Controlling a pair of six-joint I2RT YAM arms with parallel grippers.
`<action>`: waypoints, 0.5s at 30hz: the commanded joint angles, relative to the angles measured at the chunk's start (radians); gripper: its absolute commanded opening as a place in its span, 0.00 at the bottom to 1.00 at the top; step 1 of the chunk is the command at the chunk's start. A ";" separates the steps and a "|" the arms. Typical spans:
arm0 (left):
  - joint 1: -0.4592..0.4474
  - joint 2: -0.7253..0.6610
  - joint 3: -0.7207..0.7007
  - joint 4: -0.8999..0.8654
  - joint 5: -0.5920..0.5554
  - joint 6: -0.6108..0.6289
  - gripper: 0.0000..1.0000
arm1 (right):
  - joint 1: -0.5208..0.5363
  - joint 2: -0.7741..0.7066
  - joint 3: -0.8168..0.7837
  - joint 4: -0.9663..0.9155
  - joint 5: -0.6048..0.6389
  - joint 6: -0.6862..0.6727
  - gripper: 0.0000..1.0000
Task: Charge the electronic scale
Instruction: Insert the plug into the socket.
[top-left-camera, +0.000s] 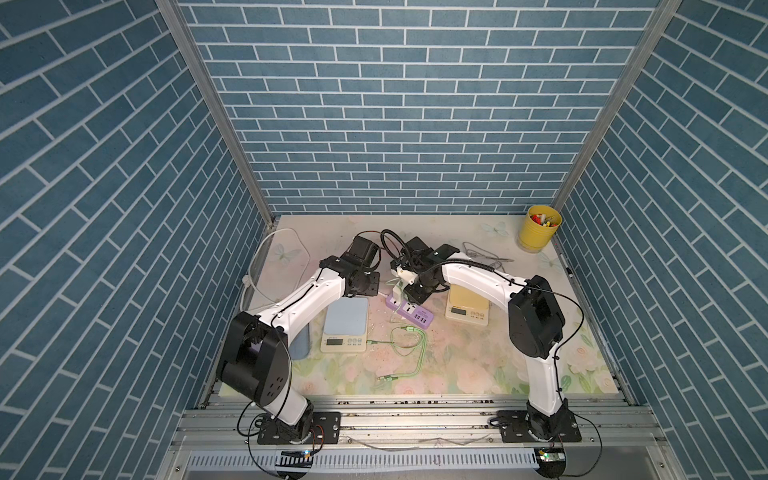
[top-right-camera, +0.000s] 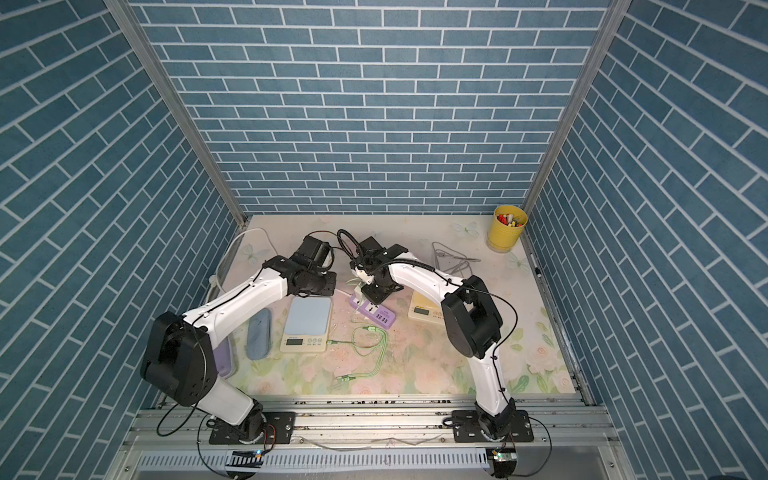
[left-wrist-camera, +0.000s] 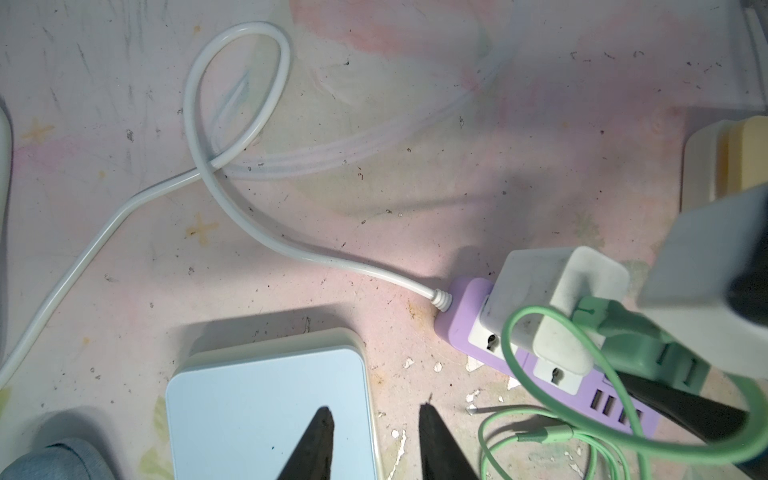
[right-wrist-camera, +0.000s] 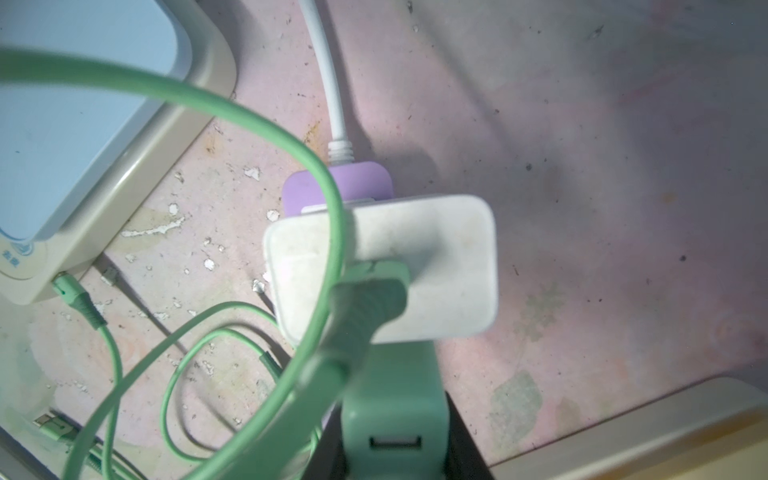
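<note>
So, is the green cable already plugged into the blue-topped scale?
Yes, in the right wrist view the green cable ends in a connector seated in the side of the blue-topped scale.

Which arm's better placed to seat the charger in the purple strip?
Right. The right pincer grips the green plug in the charger, over the strip; left pincer hangs open by the blue scale.

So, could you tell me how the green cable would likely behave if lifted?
Probably floppy: the green cable lies in loose loops. Likely light, yet one end sits in the blue scale, so a tug might drag or unplug it.
</note>
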 joint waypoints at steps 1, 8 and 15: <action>0.006 -0.003 -0.004 -0.016 0.002 0.013 0.38 | -0.002 -0.007 -0.025 -0.043 -0.009 -0.037 0.00; 0.007 0.004 0.000 -0.012 0.009 0.011 0.38 | -0.001 -0.003 -0.021 -0.091 -0.013 -0.057 0.00; 0.006 0.003 -0.007 -0.014 0.009 0.010 0.38 | -0.001 0.003 -0.016 -0.123 -0.022 -0.074 0.00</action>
